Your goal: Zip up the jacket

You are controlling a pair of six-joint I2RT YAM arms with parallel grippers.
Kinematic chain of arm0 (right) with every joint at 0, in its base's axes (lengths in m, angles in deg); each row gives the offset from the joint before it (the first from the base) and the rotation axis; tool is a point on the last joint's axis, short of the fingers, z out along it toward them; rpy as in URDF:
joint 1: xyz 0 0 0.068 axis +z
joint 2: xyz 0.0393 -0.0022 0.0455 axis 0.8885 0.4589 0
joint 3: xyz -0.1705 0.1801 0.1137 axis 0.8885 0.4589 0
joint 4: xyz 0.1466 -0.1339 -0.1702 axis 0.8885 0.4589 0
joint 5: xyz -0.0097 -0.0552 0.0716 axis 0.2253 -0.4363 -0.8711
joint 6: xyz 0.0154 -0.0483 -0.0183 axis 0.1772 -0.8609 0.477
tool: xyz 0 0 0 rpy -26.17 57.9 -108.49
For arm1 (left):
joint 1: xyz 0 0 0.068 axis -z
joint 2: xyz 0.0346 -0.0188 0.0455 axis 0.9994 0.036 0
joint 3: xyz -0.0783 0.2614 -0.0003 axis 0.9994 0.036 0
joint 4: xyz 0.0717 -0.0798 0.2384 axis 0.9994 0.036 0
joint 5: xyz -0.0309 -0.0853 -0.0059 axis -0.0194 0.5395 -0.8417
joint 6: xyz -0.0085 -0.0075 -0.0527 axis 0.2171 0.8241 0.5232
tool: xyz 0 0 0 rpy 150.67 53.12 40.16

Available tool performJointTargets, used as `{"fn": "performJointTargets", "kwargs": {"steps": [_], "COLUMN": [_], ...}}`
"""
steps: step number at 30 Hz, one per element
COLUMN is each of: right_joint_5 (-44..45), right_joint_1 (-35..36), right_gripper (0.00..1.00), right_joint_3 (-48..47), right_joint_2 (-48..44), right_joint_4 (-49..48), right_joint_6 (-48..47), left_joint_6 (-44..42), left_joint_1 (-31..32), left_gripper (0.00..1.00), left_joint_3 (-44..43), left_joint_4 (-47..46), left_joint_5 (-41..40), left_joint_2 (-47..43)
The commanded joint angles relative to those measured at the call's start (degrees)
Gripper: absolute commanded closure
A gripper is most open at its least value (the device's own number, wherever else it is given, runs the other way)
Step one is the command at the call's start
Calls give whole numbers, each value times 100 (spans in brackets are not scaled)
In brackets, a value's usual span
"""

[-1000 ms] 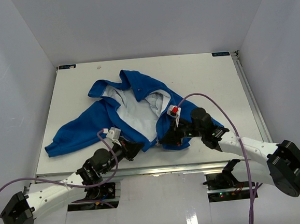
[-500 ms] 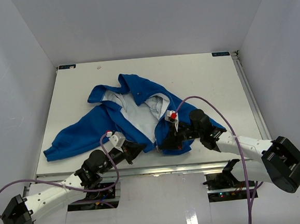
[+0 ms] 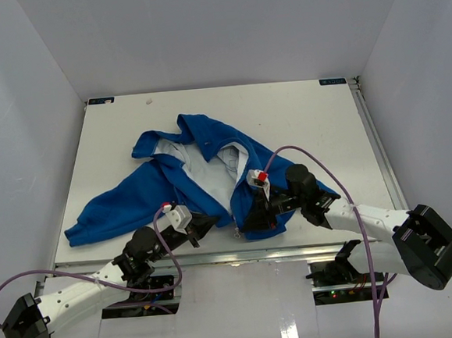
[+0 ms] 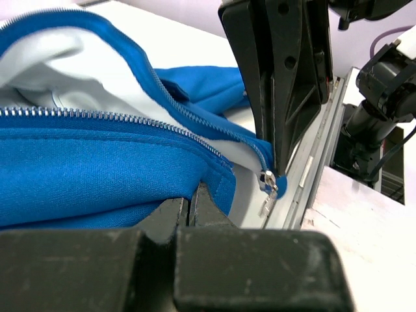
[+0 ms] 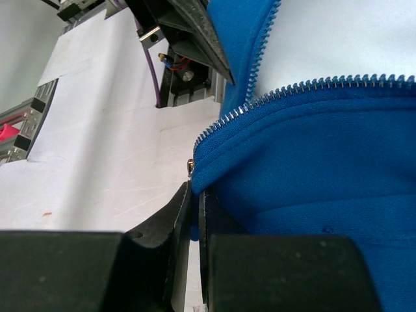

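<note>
The jacket (image 3: 146, 195) lies open on the white table (image 3: 308, 115), left of the middle, with its bottom hem close to the near edge. One blue sleeve stretches out toward the left side. The front flaps fall apart and show the pale lining, and the collar is bunched up on the far side.

Both arms reach in low from the near edge and meet at the hem, just beside each other. The left hand (image 3: 209, 222) is clenched on the lower edge of one front panel. Seen from its own wrist, the left hand (image 4: 193, 195) has its dark fingers pressed together with a fold of blue cloth pinched between them. Just beyond that fold the zipper slider (image 4: 268, 185) hangs at the bottom of the jacket's toothed strip, its small metal pull dangling. The black fingers of the other arm stand right above it.

The right hand (image 3: 249, 219) is clenched too, grasping the hem of the opposite panel. From its wrist, the right hand (image 5: 195, 201) has its fingers closed on the blue corner. The row of zipper teeth (image 5: 292, 90) runs up and away along that edge, with the lining behind.

The two zipper halves are not joined.
</note>
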Motion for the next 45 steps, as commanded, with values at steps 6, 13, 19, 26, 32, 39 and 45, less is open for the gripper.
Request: {"fn": "performJointTargets", "kwargs": {"steps": [6,13,19,26,32,39,45], "right_joint_5": [-62,193,286,108,-285,-536,-632], "right_joint_1": [133,129,60,-382,-404,-398,-362], "right_gripper": [92,92,92,92,92,92,92], "right_joint_3": [-533,-677,-548,-67,-158,-59,-12], "right_joint_2": [229,336,211,-276,-117,-33,76], "right_joint_4": [-178,-95,-86,-581,-903,-1205,-1306], "right_joint_6": [257,319,328,564,796,943,984], "left_joint_6": [-248,-304,-318,-303,-303,-303,-297], "left_joint_1": [-3,-3,-3,-3,-3,-3,-3], "left_gripper": [100,100,100,100,100,100,100], "left_joint_3": [251,288,376,394,400,391,411], "left_joint_4": [-659,-680,-626,-659,-730,-745,-733], "left_joint_5": [516,631,474,663,815,781,725], "left_joint_2": [-194,-120,-163,-158,-112,-77,-156]}}
